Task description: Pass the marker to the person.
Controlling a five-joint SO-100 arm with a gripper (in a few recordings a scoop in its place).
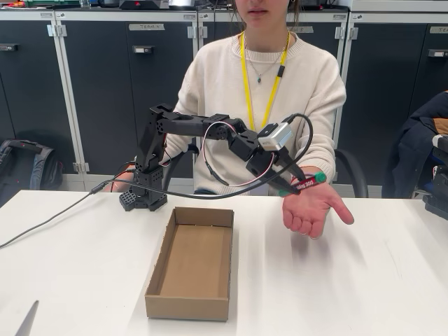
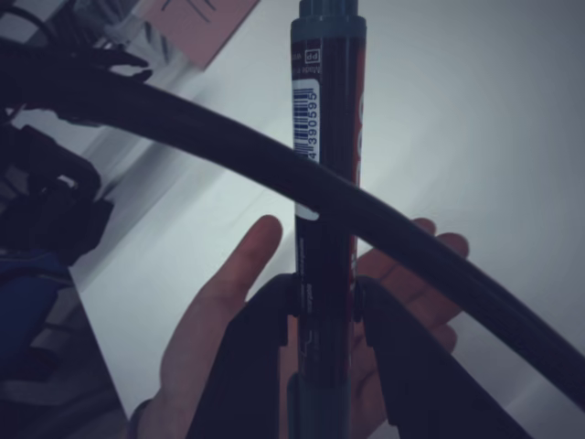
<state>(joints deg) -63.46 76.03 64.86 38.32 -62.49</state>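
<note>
While the person [image 1: 269,77] sits behind the worktop [image 1: 364,280] with an open palm [image 1: 308,208] raised, the gripper [image 1: 297,183] is closed on the marker [image 1: 306,183], holding it just above that palm. Wrist view: both fingers [image 2: 260,329] clamp the marker barrel [image 2: 326,183], a black cable [image 2: 274,160] crossing it. Right of the cardboard box [image 1: 190,262] is the hand.

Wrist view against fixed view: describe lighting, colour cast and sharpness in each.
Fixed view: bright, even light, natural colour, soft shadows on the table and in the cardboard box; mostly sharp. Wrist view: dim, bluish cast, marker nearly black though its barcode is legible, close black cable a soft blur, table behind washed out pale, the person's hand underexposed below the end effector.
</note>
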